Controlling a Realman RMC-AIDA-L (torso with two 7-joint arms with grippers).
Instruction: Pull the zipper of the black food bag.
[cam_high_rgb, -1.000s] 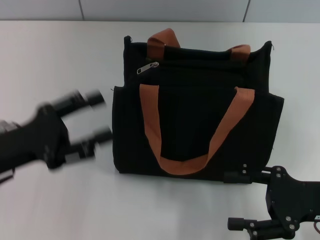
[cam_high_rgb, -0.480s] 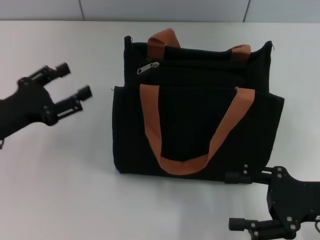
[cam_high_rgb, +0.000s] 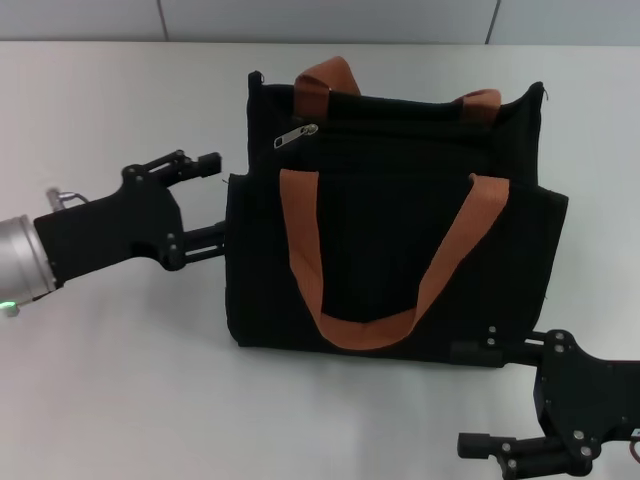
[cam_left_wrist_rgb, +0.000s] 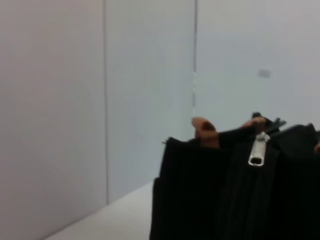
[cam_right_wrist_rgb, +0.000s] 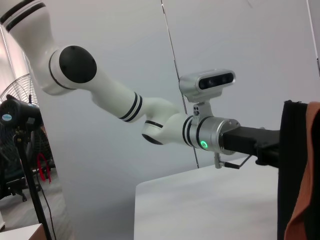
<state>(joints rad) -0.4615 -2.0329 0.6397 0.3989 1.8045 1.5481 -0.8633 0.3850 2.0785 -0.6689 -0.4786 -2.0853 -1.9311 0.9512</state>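
Observation:
The black food bag (cam_high_rgb: 390, 240) stands upright mid-table with one orange-brown handle hanging down its front and the other at the top back. Its small silver zipper (cam_high_rgb: 296, 135) sits at the top left of the zip line and also shows in the left wrist view as the zipper (cam_left_wrist_rgb: 258, 149) on the bag (cam_left_wrist_rgb: 215, 195). My left gripper (cam_high_rgb: 213, 198) is open, and its fingertips reach the bag's left edge, below the zipper. My right gripper (cam_high_rgb: 472, 400) rests open near the bag's front right corner, holding nothing.
The white table (cam_high_rgb: 130, 380) spreads around the bag, with a grey wall behind it. In the right wrist view the left arm (cam_right_wrist_rgb: 150, 125) stretches across toward the bag's edge (cam_right_wrist_rgb: 292, 170). A fan and a stand (cam_right_wrist_rgb: 22, 150) are off the table.
My left gripper has swung right from the far left of the table up to the bag's left edge. The bag and the right arm have not moved.

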